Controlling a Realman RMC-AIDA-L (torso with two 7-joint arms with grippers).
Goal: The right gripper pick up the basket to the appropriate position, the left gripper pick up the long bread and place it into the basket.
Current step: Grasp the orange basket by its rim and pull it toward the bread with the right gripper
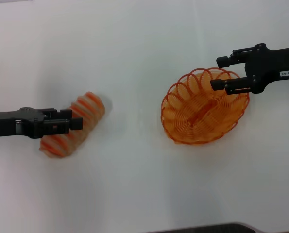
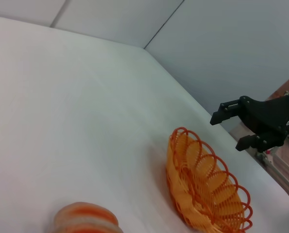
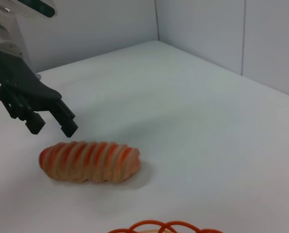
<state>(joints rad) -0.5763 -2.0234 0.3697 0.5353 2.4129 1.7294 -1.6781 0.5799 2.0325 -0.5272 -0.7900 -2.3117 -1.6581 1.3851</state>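
Observation:
The long bread (image 1: 89,108), a tan loaf with orange stripes, lies slantwise on the white table at the left. It also shows in the right wrist view (image 3: 90,161) and in the left wrist view (image 2: 86,221). My left gripper (image 1: 70,120) is open and hovers just above the loaf's middle, apart from it, as the right wrist view (image 3: 52,127) shows. The orange wire basket (image 1: 179,127) sits on the table at the right. My right gripper (image 1: 220,73) is open above the basket's far right rim, holding nothing; it also shows in the left wrist view (image 2: 228,132).
The white table (image 1: 134,184) runs wide between bread and basket. Grey walls (image 2: 222,43) stand behind the table. The basket's rim (image 3: 159,227) shows at the edge of the right wrist view. A dark edge (image 1: 207,228) lies at the table's near side.

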